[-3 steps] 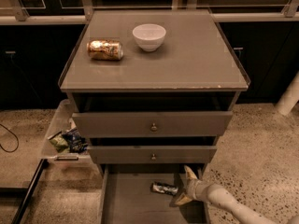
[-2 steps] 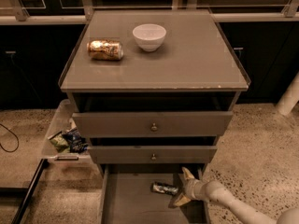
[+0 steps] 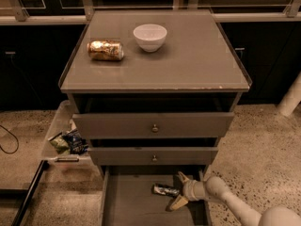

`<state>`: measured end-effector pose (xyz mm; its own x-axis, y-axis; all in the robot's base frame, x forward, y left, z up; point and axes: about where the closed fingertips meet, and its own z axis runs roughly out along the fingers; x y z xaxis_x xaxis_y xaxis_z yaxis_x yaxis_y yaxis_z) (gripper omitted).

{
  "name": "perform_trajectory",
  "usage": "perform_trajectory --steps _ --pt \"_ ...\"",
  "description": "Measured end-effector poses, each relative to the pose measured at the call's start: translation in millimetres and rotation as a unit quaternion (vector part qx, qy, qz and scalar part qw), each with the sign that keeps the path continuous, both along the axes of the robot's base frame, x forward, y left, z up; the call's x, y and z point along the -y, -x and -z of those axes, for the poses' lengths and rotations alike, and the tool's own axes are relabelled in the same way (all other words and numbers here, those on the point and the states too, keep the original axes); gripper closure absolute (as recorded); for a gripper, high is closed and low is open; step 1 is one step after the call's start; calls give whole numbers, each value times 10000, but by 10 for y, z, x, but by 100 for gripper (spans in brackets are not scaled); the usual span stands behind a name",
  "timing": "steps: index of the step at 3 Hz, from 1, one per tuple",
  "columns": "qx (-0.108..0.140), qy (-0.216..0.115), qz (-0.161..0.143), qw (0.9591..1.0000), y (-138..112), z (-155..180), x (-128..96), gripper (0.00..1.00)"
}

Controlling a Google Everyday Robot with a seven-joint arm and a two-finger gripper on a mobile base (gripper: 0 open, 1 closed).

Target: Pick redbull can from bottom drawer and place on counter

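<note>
The redbull can (image 3: 164, 189) lies on its side on the floor of the open bottom drawer (image 3: 134, 206), towards its right side. My gripper (image 3: 178, 190) reaches in from the lower right, open, with one finger (image 3: 182, 178) above the can's right end and the other finger (image 3: 178, 203) below it. The can's right end sits between the fingers. The counter (image 3: 188, 60) is the flat grey-brown top of the cabinet above.
A gold can (image 3: 105, 50) lies on its side and a white bowl (image 3: 150, 36) stands on the counter. Two upper drawers (image 3: 153, 125) with small knobs are slightly pulled out. A clear bin with snack bags (image 3: 66, 140) sits on the floor at the left.
The gripper has shifted slightly left towards the can, so its fingers now straddle the can's right end. The can has not moved.
</note>
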<state>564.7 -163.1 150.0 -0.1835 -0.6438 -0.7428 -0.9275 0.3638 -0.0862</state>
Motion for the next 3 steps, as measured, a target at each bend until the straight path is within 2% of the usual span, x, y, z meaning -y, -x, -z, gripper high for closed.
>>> perform_trajectory --steps 1,2,3 --pt "-319 -504 -42 9982 -11 39 -100 0" --pt "-575 -828 -35 9949 -18 68 -167 0" --pt "-577 -837 -38 9948 -24 59 -153 19"
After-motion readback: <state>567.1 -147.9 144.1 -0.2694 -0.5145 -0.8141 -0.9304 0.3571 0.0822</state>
